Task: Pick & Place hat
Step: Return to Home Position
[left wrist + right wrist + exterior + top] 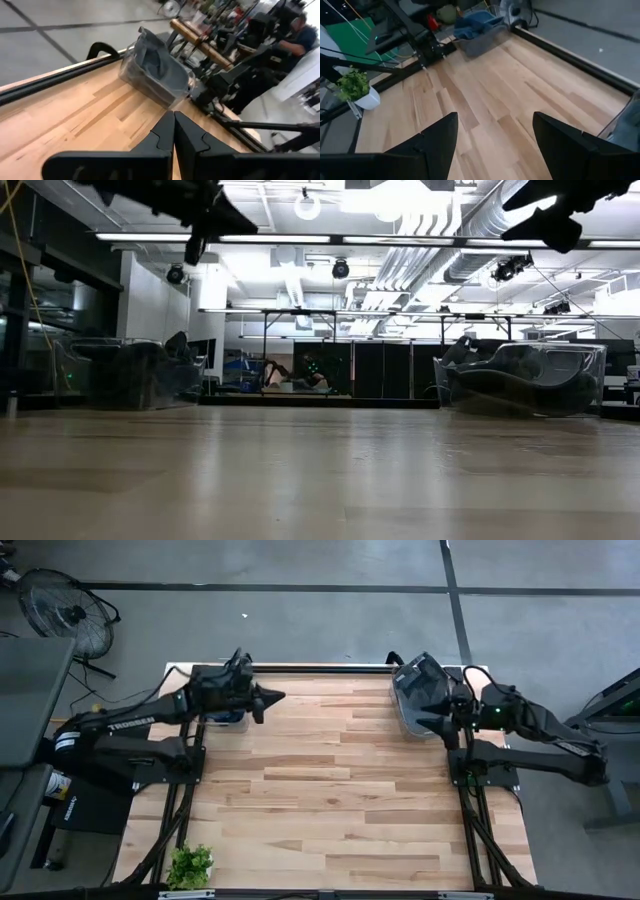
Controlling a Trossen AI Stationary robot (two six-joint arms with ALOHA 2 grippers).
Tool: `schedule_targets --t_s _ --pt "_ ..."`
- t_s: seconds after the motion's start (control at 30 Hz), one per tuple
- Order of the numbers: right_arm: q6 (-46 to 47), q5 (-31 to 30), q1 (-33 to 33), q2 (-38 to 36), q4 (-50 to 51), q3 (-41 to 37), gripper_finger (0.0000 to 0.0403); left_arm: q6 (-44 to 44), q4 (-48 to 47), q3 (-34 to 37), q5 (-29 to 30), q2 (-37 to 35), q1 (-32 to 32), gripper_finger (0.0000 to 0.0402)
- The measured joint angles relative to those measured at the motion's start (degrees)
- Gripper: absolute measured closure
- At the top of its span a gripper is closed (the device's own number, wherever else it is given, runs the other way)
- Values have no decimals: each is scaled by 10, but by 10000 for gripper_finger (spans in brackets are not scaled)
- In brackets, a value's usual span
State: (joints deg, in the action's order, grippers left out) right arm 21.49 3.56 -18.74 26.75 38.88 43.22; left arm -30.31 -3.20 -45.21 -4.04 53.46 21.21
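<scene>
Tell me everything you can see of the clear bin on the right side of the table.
The clear bin is a see-through plastic tub with rounded corners. It stands upright at the back right corner of the wooden table, beside the right arm's mount. Dark greyish fabric, caps by the look, fills it. The right gripper hangs open, well above it.

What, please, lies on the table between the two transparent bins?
Only bare wooden tabletop lies between the left bin and the right bin, in both the high and low views; the left gripper hangs above that stretch.

Blue cap [477, 24], pale wooden table [330, 800]
</scene>
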Motion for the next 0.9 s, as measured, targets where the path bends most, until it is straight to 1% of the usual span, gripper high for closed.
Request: schedule_targets --t_s 0.07,0.17,0.3,0.43,0.57,0.63,0.77,0.83,0.9 --pt "-9 -2 0 -7 0 0 151 -11 42 41 -4 -22 0 401" --pt "-12 -2 0 -15 -1 0 151 -17 73 97 -4 -63 0 401" --pt "-10 -20 0 -14 -1 0 151 -42 117 161 -1 -108 0 401" --pt "-10 -49 0 -14 -1 0 151 -59 162 218 -1 -157 -1 401" --pt "-10 -80 0 -14 -1 0 151 -71 170 260 23 -195 -21 401" --pt "-7 -99 0 -14 -1 0 151 -70 167 276 45 -208 -41 401" --pt "9 -126 0 -14 -1 0 151 -68 170 302 132 -229 -96 401" --pt "11 -130 0 -14 -1 0 151 -62 168 315 172 -237 -126 401" --pt "12 -121 0 -14 -1 0 151 -56 168 328 201 -247 -148 401"
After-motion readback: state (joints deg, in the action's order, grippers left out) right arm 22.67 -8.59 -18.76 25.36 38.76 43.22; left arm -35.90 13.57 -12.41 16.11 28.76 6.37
